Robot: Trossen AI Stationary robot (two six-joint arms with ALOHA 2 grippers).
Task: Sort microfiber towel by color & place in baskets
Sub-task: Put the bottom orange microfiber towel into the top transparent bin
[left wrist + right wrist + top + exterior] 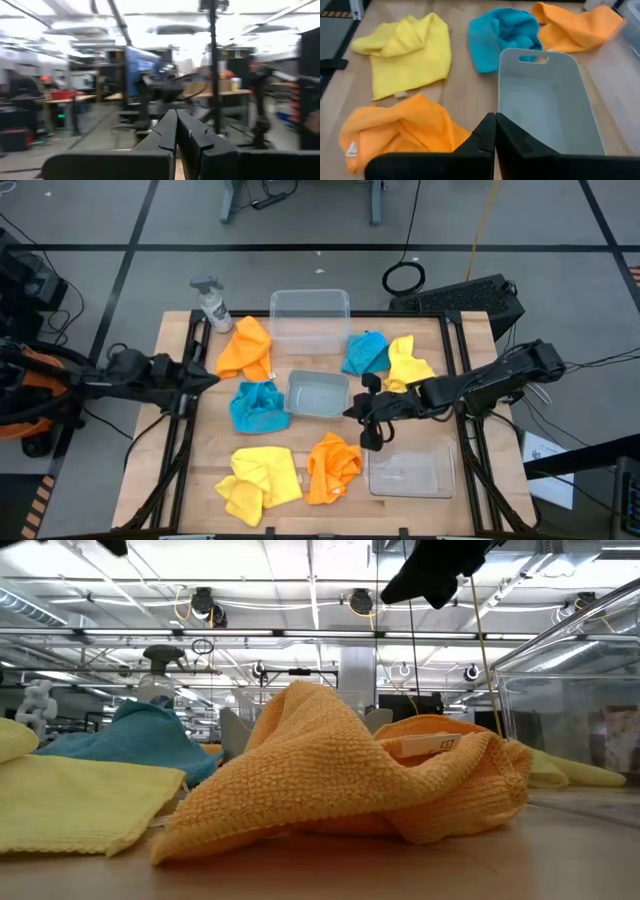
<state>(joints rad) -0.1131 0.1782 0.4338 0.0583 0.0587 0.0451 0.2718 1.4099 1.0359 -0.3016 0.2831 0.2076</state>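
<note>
Wooden table (330, 470), small grey basket (318, 394) long axis left-right, right tool (362, 411) clenched empty beside it, left tool (205, 376) clenched.

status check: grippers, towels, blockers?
Left gripper shut, empty. Right gripper shut, empty. Six microfiber towels unsorted; three plastic baskets empty. Nothing blocking.

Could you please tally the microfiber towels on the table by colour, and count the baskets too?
Orange towels: 2
Turquoise towels: 2
Yellow towels: 2
Baskets: 3
Total: 6 towels, 3 baskets, 9 things
</note>
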